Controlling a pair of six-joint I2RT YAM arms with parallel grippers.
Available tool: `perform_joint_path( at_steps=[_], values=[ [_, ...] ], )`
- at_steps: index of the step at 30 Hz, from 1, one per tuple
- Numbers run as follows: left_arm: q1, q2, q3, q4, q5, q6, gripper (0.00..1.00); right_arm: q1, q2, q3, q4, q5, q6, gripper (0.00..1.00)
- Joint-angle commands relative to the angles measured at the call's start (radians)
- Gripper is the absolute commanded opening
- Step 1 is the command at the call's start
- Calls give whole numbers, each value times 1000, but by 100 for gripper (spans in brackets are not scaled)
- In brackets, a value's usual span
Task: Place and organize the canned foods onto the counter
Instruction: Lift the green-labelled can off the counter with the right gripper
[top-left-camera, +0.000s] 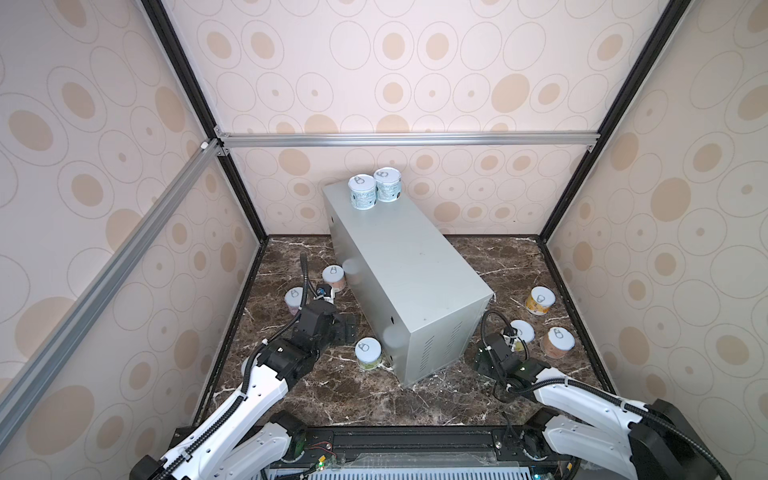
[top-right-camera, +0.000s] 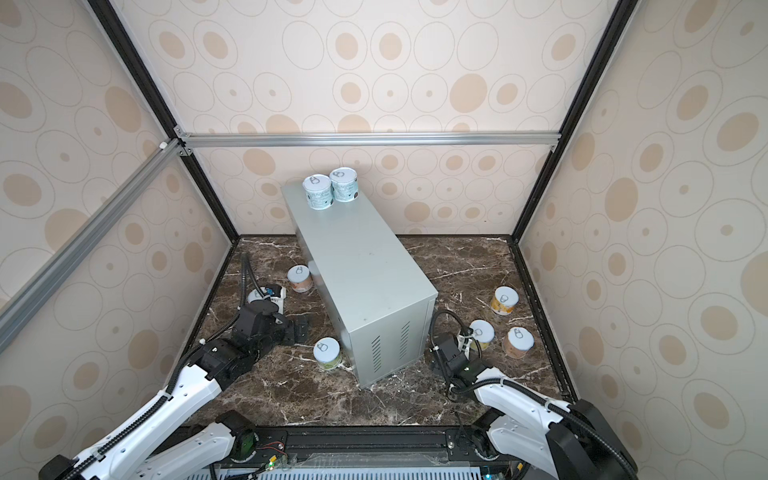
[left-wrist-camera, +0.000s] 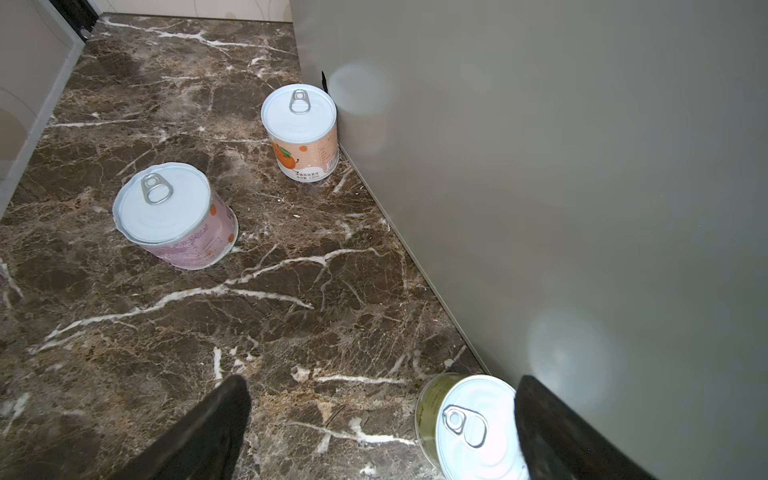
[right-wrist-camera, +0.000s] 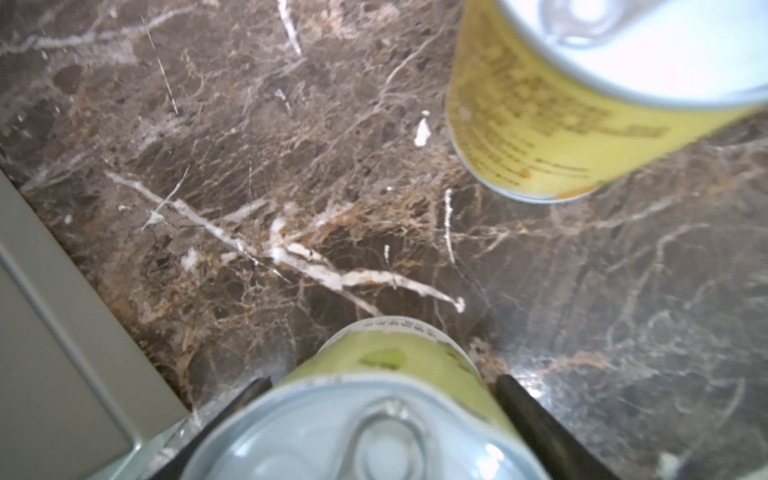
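**A:** Where was the right claw (right-wrist-camera: 380, 382)?

**B:** It was low over the marble floor (top-left-camera: 374, 399), right of the counter (top-left-camera: 407, 266) and by its near end. Its jaws stood on either side of the lime can (right-wrist-camera: 374, 353), which was upright. I couldn't tell whether they had clamped it or only flanked it, because the lid was blurred and the contact was out of sight.

**A:** Which way from there?

**B:** Up and to the left, I'd judge. The counter's top stood above the claw, with its long axis running near to far and slanting left. One teal can (top-left-camera: 362, 192) and a second teal can (top-left-camera: 387, 184) sat side by side at the far end.

**A:** And the left claw (left-wrist-camera: 382, 382)?

**B:** It was spread wide with nothing in it, on the left side. The green can (left-wrist-camera: 469, 424) was just beside one finger, and the orange can (left-wrist-camera: 303, 137) stood close against the counter, farther off. In both top views the arm half covered the pink can (left-wrist-camera: 174, 216).

**A:** What else was on the right?

**B:** The yellow can (top-left-camera: 540, 300) stood farther off and another yellow can between the lime one and the brown one. The right arm was plainly nearer all four. Ten cans showed, and anything behind the counter was hidden.
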Motion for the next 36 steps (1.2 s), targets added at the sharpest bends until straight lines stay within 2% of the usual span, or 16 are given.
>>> perform_joint_path(
  at_steps=[1, 8, 13, 17, 27, 36],
  values=[
    [-6, 5, 10, -18, -20, -16, 99, 7, 71, 19, 59, -10, 8, 81],
    [-6, 12, 10, -21, -23, -15, 99, 4, 155, 36, 95, 9, -3, 82],
    [-6, 14, 9, -20, -25, -16, 99, 3, 157, 29, 111, 14, -14, 94],
    [-6, 15, 9, -20, -23, -16, 99, 3, 151, 25, 115, 2, -28, 97],
    [-6, 15, 11, -20, -21, -16, 99, 3, 164, 33, 78, -43, -31, 91],
    [-6, 3, 9, -18, -17, -17, 99, 17, 117, 33, -2, -61, -33, 96]
  ],
)
